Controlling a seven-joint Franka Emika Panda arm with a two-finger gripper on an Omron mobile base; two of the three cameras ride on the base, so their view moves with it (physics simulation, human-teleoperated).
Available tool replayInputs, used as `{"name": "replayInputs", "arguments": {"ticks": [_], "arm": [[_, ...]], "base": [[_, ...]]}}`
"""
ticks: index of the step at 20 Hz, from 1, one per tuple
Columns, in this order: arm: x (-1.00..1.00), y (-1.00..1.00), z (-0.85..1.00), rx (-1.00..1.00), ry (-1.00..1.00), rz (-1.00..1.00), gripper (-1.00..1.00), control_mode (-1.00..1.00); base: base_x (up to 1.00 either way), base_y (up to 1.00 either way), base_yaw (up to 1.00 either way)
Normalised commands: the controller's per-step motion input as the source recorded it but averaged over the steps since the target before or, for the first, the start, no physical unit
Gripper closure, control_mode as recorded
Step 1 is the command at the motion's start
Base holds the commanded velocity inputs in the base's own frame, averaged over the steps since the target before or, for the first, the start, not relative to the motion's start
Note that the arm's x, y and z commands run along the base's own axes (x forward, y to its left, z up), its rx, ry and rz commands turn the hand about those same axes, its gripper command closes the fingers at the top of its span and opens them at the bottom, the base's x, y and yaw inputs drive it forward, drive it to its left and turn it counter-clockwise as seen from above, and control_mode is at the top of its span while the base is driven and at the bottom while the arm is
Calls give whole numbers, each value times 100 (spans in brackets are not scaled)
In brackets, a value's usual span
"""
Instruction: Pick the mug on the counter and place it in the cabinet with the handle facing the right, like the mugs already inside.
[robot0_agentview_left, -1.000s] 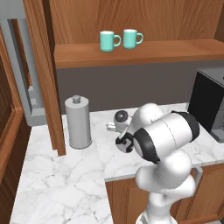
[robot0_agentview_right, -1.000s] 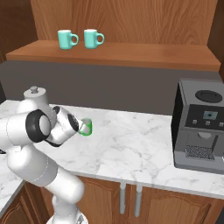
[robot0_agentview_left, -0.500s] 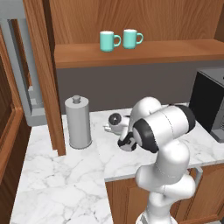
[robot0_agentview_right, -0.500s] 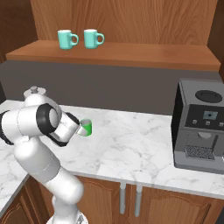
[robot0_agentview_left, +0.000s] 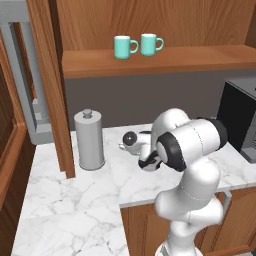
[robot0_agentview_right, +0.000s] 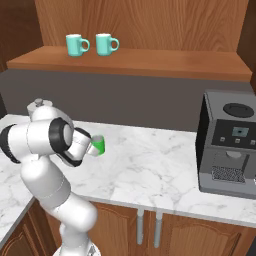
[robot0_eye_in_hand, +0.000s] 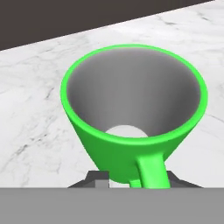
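Note:
The bright green mug (robot0_agentview_right: 98, 145) stands upright on the white marble counter (robot0_agentview_right: 150, 165). In the hand view the mug (robot0_eye_in_hand: 131, 131) is very close, its mouth open toward the camera and its handle (robot0_eye_in_hand: 151, 173) pointing down between the fingertips. My gripper (robot0_eye_in_hand: 138, 179) flanks that handle low at the mug's near side, and the tips are mostly hidden, so contact is unclear. From the right base view the gripper (robot0_agentview_right: 91, 146) sits against the mug's left side. Two teal mugs (robot0_agentview_right: 76, 45) (robot0_agentview_right: 106, 44) stand on the cabinet shelf (robot0_agentview_right: 150, 62), handles to the right.
A dark coffee machine (robot0_agentview_right: 227, 142) stands at the counter's right end. A tall steel canister (robot0_agentview_left: 89, 140) stands left of the arm, beside a wooden upright (robot0_agentview_left: 50, 85). The teal mugs (robot0_agentview_left: 125, 46) leave bare shelf (robot0_agentview_left: 200, 57) to their right.
The jaws have narrowed from wide open to close around the mug's handle side. The arm has settled lower toward the mug. The mug has stayed in place.

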Motion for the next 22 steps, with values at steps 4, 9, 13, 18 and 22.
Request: {"name": "replayInputs", "arguments": {"ticks": [4, 9, 13, 18, 22], "arm": [[-7, 0, 21, 0, -8, 0, 100, -100], [-12, 0, 20, 2, -9, 0, 100, -100], [-1, 0, 26, 8, -1, 0, 100, -100], [-1, 0, 55, 12, 0, 0, 100, -100], [-9, 0, 85, 7, 0, 0, 100, -100]], "base": [[0, 0, 0], [0, 0, 0], [0, 0, 0], [0, 0, 0], [0, 0, 0]]}}
